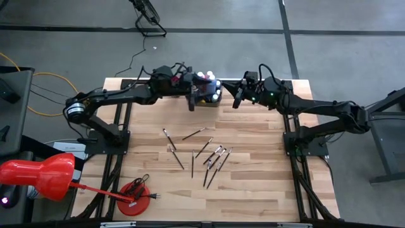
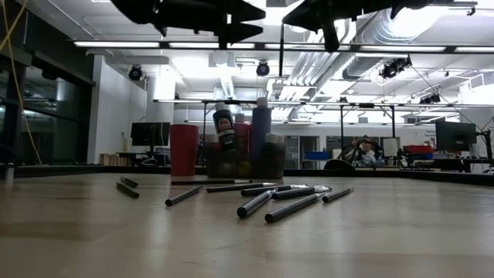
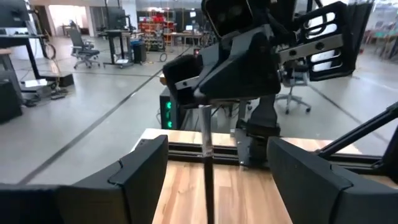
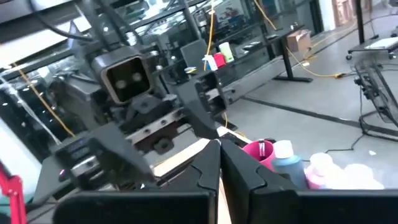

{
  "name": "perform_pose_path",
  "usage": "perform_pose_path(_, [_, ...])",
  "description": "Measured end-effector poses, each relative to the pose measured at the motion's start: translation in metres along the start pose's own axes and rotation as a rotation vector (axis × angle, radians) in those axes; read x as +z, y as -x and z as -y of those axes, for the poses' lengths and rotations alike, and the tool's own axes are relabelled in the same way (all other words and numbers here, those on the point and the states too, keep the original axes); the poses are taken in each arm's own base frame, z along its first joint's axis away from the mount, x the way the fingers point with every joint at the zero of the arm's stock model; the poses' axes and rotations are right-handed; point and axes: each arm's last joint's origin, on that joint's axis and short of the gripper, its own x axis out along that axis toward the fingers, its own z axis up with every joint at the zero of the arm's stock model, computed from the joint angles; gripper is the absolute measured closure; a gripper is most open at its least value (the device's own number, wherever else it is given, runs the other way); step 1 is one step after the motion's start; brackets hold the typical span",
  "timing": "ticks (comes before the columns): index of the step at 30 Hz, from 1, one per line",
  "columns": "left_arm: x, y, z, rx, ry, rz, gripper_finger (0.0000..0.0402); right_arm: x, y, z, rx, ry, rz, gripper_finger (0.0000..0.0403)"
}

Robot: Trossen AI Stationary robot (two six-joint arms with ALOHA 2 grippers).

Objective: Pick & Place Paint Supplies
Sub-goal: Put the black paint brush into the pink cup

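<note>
A: Table [image 1: 253, 196] first. Your tray [image 1: 207, 101] sits at the far edge, bottles [image 1: 204, 75] upright inside it. Both arms hover there.

B: Grippers?

A: Your left gripper [image 1: 192, 105] is spread wide, holding nothing. Your right gripper [image 1: 237, 101] is pinched closed, clamping a brush handle [image 3: 207, 163].

B: Remaining brushes?

A: Brushes [image 1: 212, 158] lie scattered mid-table, well apart from the tray.

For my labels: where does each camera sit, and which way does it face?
High view: above the table, straight down; both arms, left gripper and right gripper.
Low view: table height, across paintbrushes to bottles; arms overhead.
Left wrist view: past its open fingers toward the right arm.
Right wrist view: past its shut fingers toward the left arm.
High and low views share the paintbrushes.
</note>
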Motion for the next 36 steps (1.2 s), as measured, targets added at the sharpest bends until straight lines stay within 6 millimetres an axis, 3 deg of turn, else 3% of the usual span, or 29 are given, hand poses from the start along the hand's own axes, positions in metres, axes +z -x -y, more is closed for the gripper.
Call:
perform_pose_path(11, [0.0,-0.028,-0.005,0.011,0.045,-0.045,0.0132,0.002,-0.005,0.004,0.1,0.051,-0.004,0.0399])
perform_pose_path(20, [0.0,-0.033,-0.004,-0.013,0.072,-0.051,0.014,0.001,-0.011,0.015,0.097,0.054,-0.013,0.0399])
perform_pose_path(36, [-0.001,-0.033,-0.004,-0.01,0.095,-0.054,0.0337,0.0,-0.016,0.017,0.143,0.056,-0.005,0.0399])
